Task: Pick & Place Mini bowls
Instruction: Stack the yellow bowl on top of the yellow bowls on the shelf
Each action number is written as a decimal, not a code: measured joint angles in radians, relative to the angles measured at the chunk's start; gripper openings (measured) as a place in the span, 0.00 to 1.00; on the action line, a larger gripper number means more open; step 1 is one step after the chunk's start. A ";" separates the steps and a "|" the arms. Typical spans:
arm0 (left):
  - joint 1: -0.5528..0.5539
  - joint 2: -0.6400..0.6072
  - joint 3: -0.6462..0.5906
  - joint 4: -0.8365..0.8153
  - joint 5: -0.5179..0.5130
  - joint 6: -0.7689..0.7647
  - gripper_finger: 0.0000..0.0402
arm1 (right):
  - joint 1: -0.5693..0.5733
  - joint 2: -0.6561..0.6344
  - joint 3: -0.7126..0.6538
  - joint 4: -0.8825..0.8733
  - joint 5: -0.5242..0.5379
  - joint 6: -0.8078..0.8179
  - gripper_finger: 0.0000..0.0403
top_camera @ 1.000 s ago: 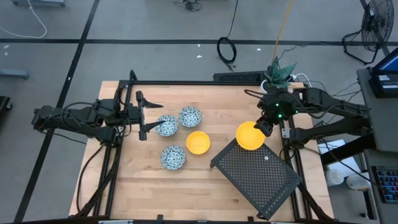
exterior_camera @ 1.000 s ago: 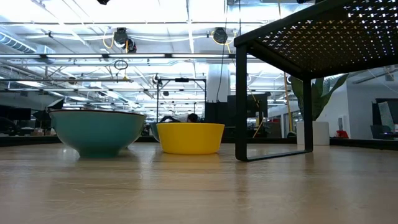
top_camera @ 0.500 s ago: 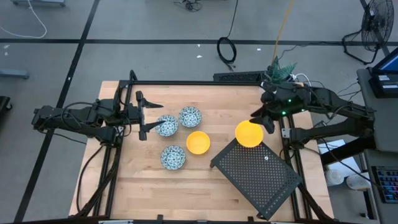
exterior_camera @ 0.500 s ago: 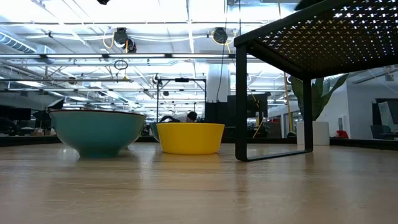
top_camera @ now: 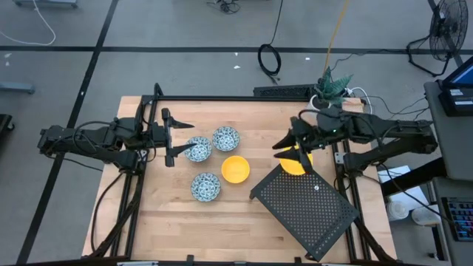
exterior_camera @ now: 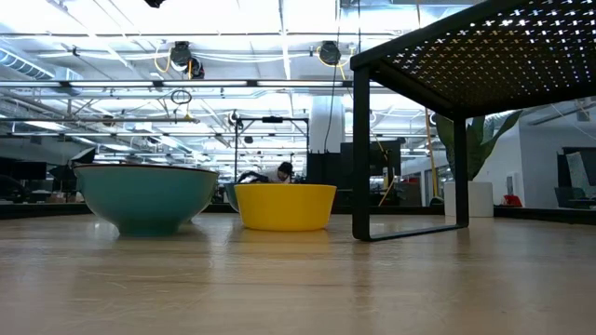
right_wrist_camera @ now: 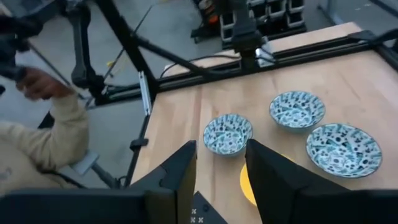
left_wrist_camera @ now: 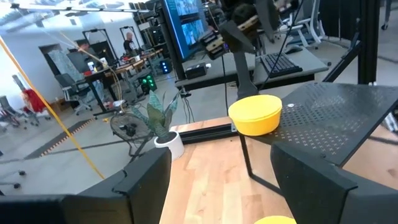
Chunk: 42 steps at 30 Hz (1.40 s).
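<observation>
A bright yellow mini bowl sits on the far corner of the black perforated rack, at the rack's edge closest to the middle of the table. A second ago the right gripper hung over this bowl's right rim; it has since swung off to the table's centre side, so its fingers now stand apart and empty just above and beside the bowl, partly covering it from overhead. In the left wrist view the bowl rests upright on the rack's corner, with the dark right arm above it.

The other bowls have not moved. A second yellow mini bowl sits on the bare wood between the rack and three blue-and-white patterned bowls: one toward the far side, one beside the left gripper, and one nearer the front. All four lie close together but apart. From table height the nearest patterned bowl shows a plain teal outside, and the yellow one stands just short of the rack's leg.

The left gripper waits near the table's left edge, its fingers spread and holding nothing. Open wood lies along the front of the wooden table and between the bowls and the rack. A white plant pot stands at the far right corner.
</observation>
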 joint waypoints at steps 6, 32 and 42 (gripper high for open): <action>0.000 0.000 0.000 0.016 0.000 -0.133 0.68 | 0.025 0.008 0.000 -0.007 0.002 -0.023 0.31; 0.000 0.058 0.000 0.089 -0.063 -0.154 0.68 | 0.182 -0.372 -0.394 0.219 0.167 -0.214 0.31; 0.004 0.416 0.220 -0.235 -0.059 -0.340 0.68 | 0.182 -0.520 -0.627 0.528 0.165 -0.474 0.31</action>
